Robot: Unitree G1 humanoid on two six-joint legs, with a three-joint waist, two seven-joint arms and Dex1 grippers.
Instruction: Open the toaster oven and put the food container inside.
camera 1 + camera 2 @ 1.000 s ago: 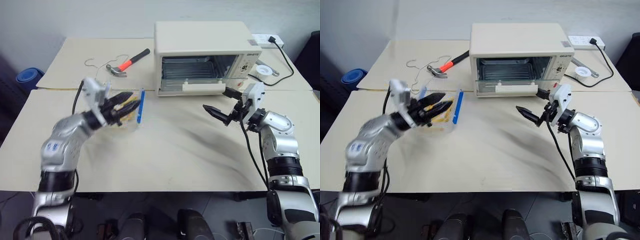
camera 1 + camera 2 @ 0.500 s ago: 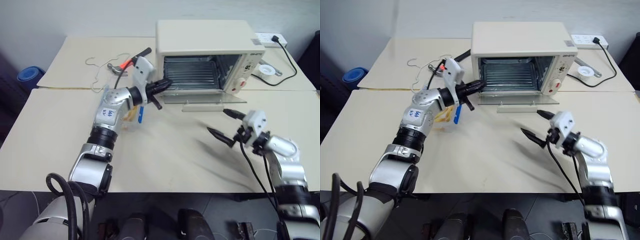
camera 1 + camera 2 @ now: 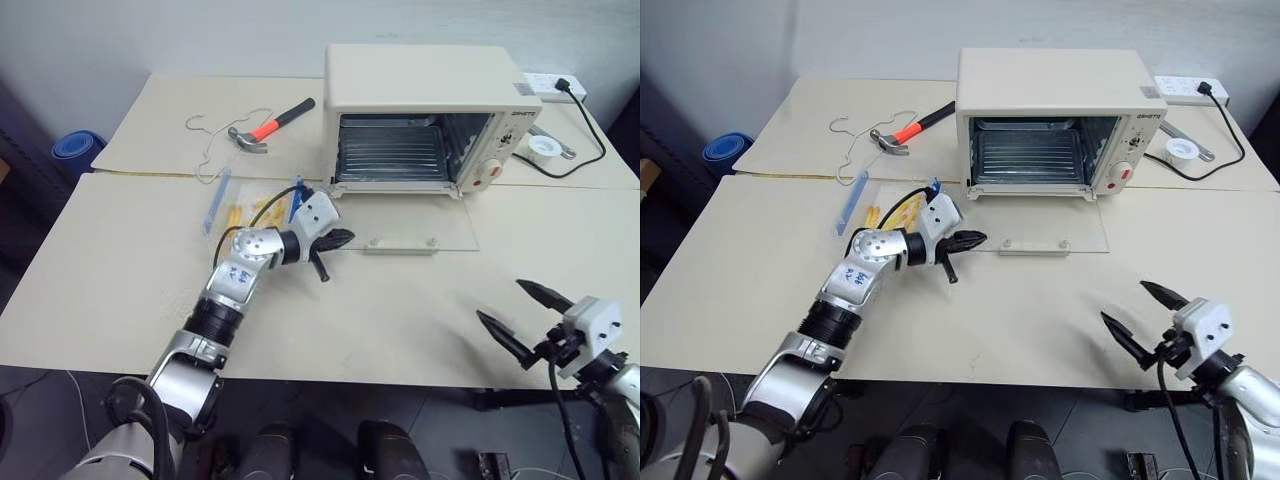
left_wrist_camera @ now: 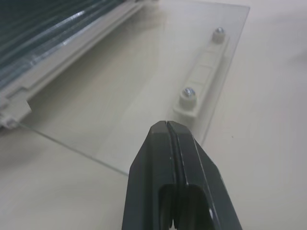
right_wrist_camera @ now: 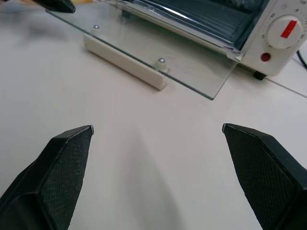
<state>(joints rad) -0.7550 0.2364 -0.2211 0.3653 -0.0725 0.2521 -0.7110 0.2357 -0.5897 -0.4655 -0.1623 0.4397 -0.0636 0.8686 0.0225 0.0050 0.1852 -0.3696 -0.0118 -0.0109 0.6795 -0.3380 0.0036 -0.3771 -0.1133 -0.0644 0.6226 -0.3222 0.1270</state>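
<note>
Food container (image 3: 255, 210) lies on the table just left of and behind the left gripper (image 3: 335, 240), whose fingers are pressed together on nothing at the dropped door's corner. Toaster oven (image 3: 425, 115) gapes beyond; right gripper (image 3: 522, 318) spread wide, well apart.

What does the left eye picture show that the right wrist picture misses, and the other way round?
The left eye picture takes in the hammer, the wire hanger, the food container behind the left arm, the cream top of the toaster oven, and the right tool open near the table's front edge. The right wrist picture brings up close the white knob with its red mark and the two screws on the handle. Both show the glass door lying open and flat, the wire rack inside, and the left tool, shut, at the door's corner.
</note>
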